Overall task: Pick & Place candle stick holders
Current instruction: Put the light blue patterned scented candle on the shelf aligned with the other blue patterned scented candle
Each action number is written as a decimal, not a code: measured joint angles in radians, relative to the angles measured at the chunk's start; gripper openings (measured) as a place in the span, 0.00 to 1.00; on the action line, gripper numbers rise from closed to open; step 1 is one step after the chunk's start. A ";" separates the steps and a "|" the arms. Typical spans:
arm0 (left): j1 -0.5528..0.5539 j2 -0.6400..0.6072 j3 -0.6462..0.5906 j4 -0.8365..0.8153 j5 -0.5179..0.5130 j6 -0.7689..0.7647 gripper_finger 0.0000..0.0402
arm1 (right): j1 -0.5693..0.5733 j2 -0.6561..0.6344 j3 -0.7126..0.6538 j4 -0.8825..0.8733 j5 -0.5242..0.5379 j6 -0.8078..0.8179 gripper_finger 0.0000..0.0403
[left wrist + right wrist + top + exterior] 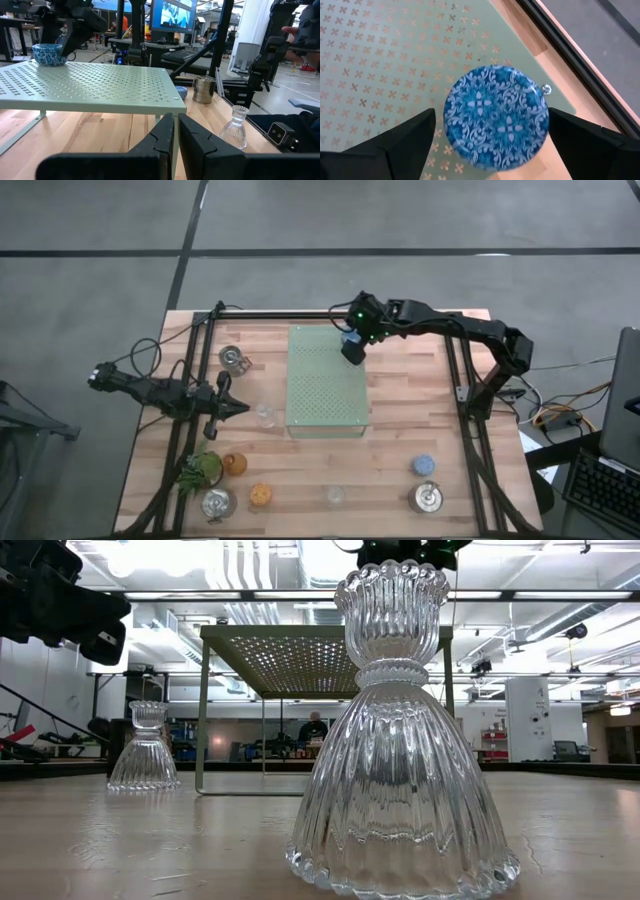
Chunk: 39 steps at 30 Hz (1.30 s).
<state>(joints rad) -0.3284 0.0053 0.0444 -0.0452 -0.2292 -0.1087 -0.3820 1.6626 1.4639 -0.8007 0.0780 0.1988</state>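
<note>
A blue patterned holder [496, 124] stands on the far right corner of the pale green perforated board [327, 385]; it also shows in the left wrist view [49, 54]. My right gripper [352, 346] hangs over it, open, one finger on either side of the holder; I cannot tell whether they touch it. My left gripper [238, 408] is shut and empty, just left of a clear glass holder [265, 415] that stands on the table beside the board. A second clear holder [400, 740] stands near the table's near edge.
On the table are a silver holder [232, 358] at the far left, an amber one [235, 464], an orange one [260, 496], a silver one [215, 503] and a plant sprig [200, 470] at the near left, and a blue holder [424, 465] and a silver one [427, 498] at the near right.
</note>
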 joint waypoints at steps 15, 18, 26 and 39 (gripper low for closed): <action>0.000 0.000 0.000 0.000 0.000 0.000 0.07 | 0.074 -0.178 -0.008 -0.238 0.003 0.044 0.91; 0.000 0.000 0.000 0.000 0.000 0.000 0.07 | 0.120 -0.219 -0.019 -0.266 0.003 0.086 0.91; 0.000 0.000 0.000 0.000 0.000 0.000 0.07 | 0.284 -0.312 -0.098 -0.305 0.011 0.183 0.91; 0.000 0.000 0.000 0.000 0.000 0.000 0.07 | 0.630 -0.366 -0.392 -0.296 -0.039 0.625 0.91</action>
<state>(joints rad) -0.3283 0.0055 0.0444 -0.0452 -0.2291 -0.1085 0.2479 1.2963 1.0715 -1.0964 0.0386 0.8233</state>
